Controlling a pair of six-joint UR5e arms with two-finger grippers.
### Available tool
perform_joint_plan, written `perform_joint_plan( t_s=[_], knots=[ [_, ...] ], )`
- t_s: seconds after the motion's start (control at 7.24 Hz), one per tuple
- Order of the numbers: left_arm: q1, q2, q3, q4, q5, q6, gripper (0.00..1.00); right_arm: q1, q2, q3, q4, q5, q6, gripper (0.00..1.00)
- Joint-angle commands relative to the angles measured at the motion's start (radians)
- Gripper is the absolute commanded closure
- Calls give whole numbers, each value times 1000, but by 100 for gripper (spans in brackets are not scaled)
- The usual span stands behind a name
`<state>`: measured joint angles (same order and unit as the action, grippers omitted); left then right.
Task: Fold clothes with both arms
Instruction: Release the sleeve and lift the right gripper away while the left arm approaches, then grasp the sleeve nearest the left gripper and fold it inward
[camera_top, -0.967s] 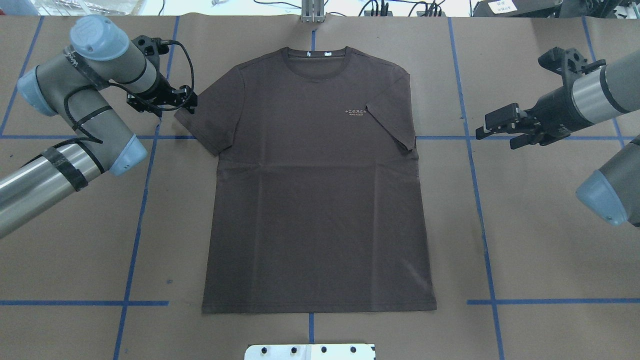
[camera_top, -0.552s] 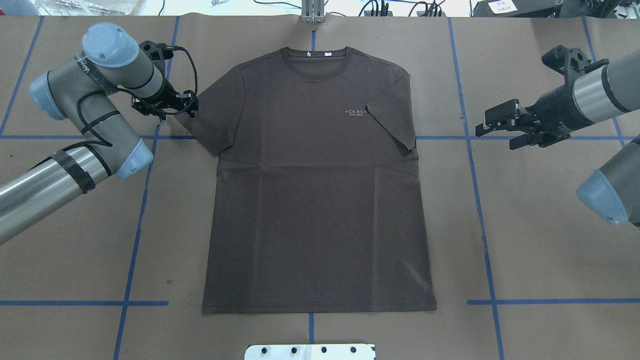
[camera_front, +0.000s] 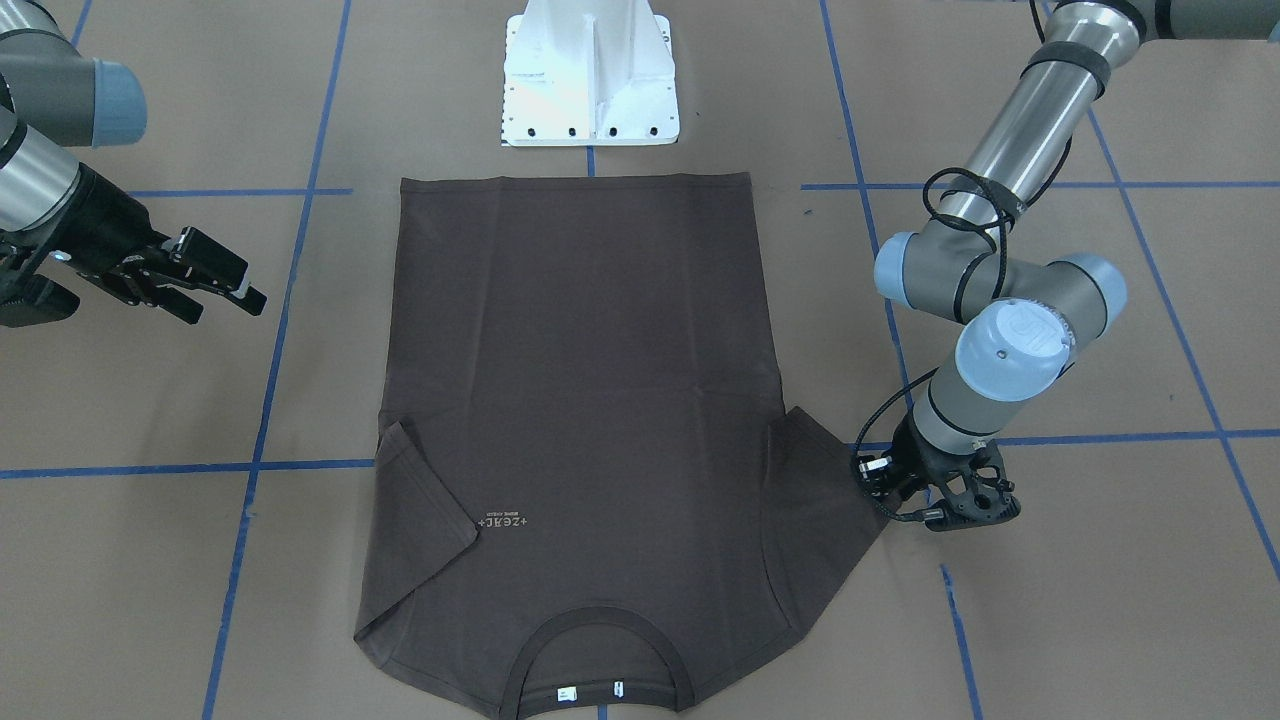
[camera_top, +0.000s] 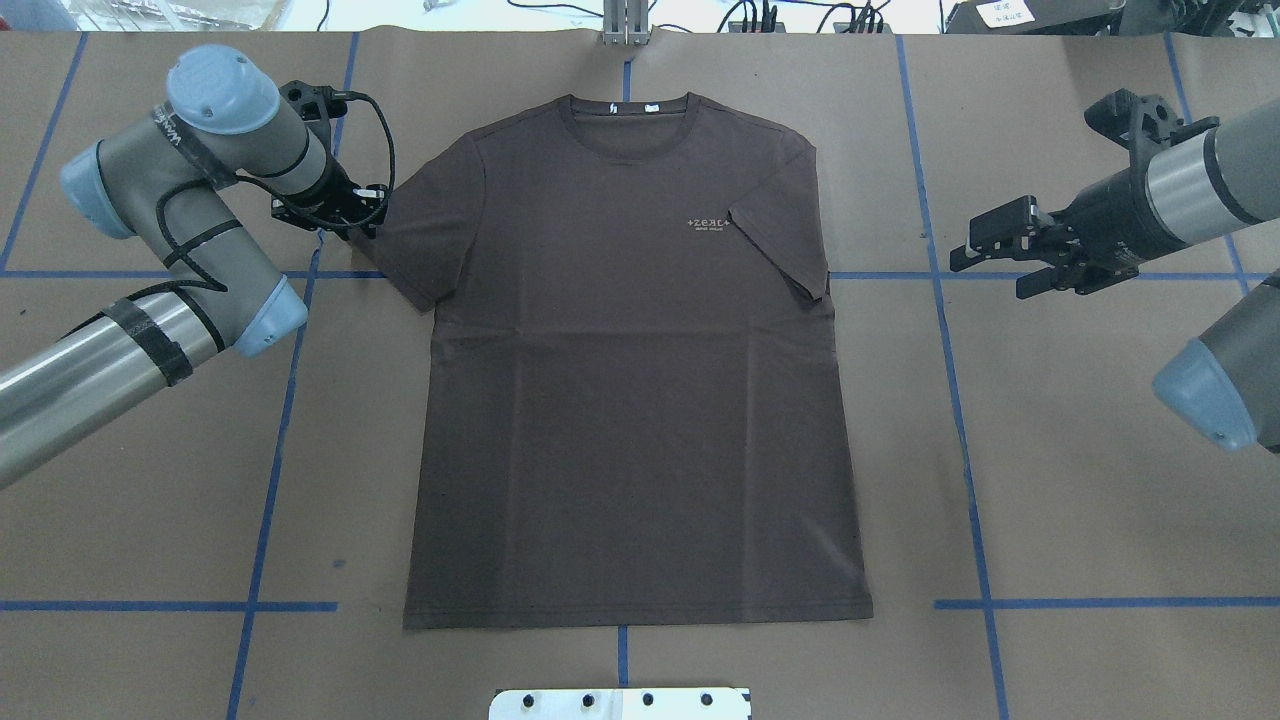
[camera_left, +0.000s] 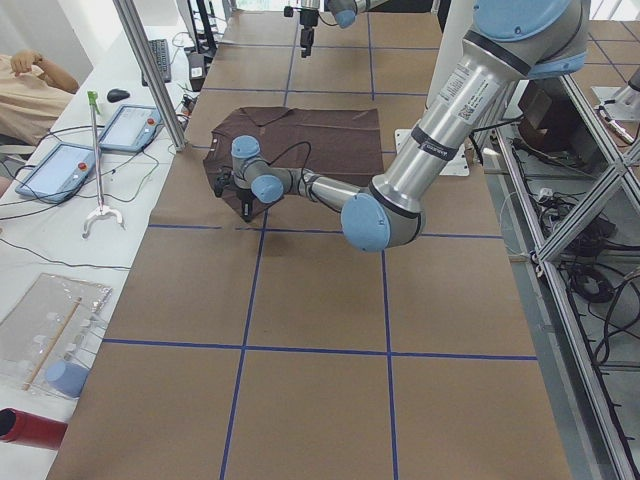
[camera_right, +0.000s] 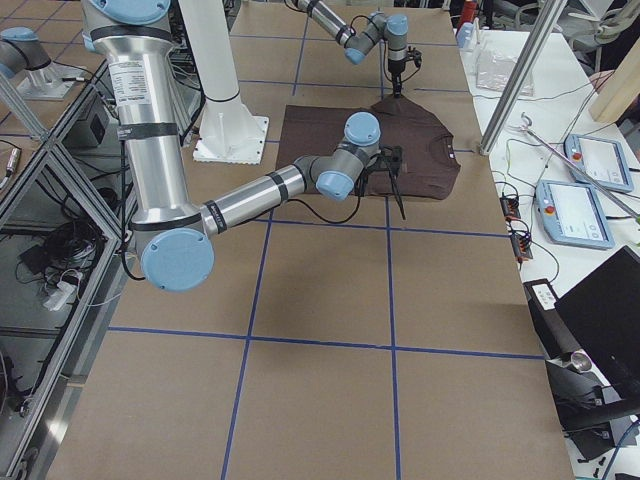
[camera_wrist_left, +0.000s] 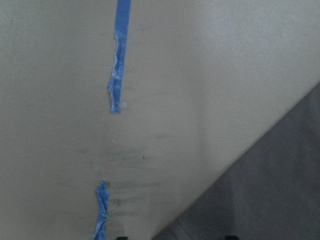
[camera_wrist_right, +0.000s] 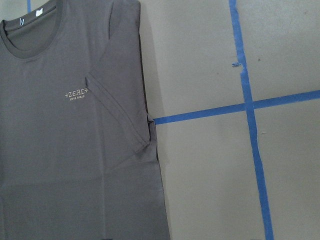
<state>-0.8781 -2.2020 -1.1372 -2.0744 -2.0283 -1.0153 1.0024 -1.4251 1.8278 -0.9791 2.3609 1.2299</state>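
on table (camera_top: 1060, 470): one t-shirt (camera_top: 640, 380), flat; two hands, one closing, one released: left hand (camera_top: 362, 216) at sleeve (camera_top: 425, 235), right hand (camera_top: 988, 277) apart.

Left claw (camera_top: 365, 220) low (right claw (camera_top: 988, 274) agape)

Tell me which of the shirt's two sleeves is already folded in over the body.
The sleeve on the robot's right side, lying over the chest beside the pale lettering. The other sleeve is spread flat, with the left pincer at its hem.

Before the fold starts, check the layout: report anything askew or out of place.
The T-shirt lies flat, but its sleeves differ: the right sleeve, on the robot's right, is folded inward over the chest; the left sleeve is spread out.
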Motion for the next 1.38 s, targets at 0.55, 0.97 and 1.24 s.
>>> perform_joint_plan(
  t_s=[0.55,0.97,1.24],
  knots=[
    [-6,-71,-30,19,-13,-52,100,1,-5,-5,-1,-8,6,5],
    [31,-161,-23,89,-1,-138,100,-1,-2,-9,-1,-9,10,2],
    [126,-217,-7,83,66,-241,100,-1,-1,-21,58,-38,10,1]
  ],
)
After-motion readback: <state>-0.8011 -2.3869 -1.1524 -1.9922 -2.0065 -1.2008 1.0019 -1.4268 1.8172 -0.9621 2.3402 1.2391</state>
